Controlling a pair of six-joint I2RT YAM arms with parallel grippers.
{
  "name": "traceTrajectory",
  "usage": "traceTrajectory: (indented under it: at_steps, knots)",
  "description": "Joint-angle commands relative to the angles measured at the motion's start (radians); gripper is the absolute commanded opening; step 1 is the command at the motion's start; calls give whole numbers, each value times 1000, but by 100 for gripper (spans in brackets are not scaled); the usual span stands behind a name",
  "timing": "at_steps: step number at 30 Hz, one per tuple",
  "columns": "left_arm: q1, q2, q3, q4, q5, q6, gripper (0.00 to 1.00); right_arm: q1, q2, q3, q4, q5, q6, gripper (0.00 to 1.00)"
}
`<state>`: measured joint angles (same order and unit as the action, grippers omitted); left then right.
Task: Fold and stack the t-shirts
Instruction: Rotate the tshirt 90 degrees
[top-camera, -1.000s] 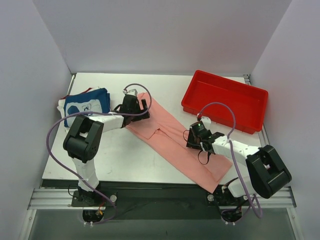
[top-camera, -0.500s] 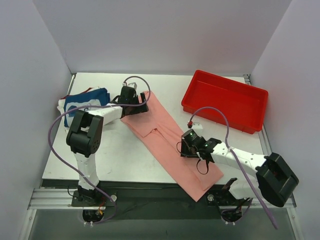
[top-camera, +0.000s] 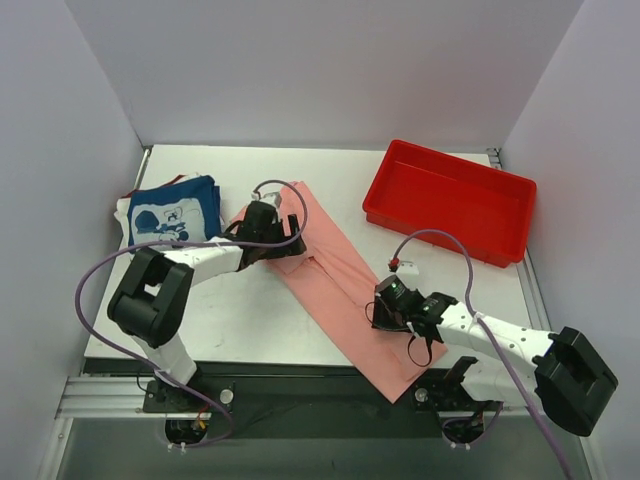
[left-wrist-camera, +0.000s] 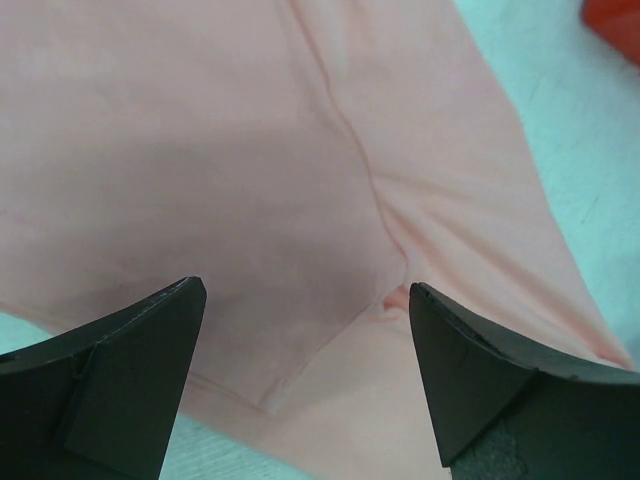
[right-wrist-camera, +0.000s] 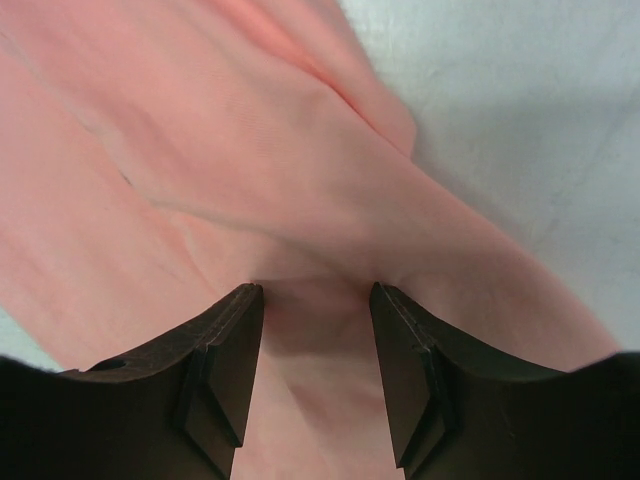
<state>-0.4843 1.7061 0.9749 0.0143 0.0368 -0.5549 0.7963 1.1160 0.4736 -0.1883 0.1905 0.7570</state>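
Top external, salmon-pink t-shirt (top-camera: 335, 265) laid diagonally, navy t-shirt (top-camera: 175, 208), white print

Non-task items, one frame: tray, tabletop, enclosure, rail.
Red plastic tray (top-camera: 448, 200): rectangular, raised rim, on the far right of the white tabletop (top-camera: 250, 320), long axis skewed to the table edges, its right end near the right table edge. A sliver of its red shows at the upper right corner of the left wrist view. Tabletop matte and pale, seen bare in both wrist views. Plain white back wall (top-camera: 320, 70), with side walls left (top-camera: 60, 200) and right (top-camera: 590, 180) closing the cell on three sides. Slotted aluminium rail (top-camera: 100, 398) along the near edge of the tabletop, with a dark strip beside it.
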Motion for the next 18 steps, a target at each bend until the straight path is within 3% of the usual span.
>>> traceTrajectory:
  at_steps: [1,9,18]
  knots:
    - [10,29,-36,90,49,-51,94,15,-5,-39,13,-22,48,48]
    - [85,156,13,124,169,-54,94,78,70,-59,125,-80,103,48]
    - [170,271,137,87,230,-22,94,150,272,62,179,-71,122,48]
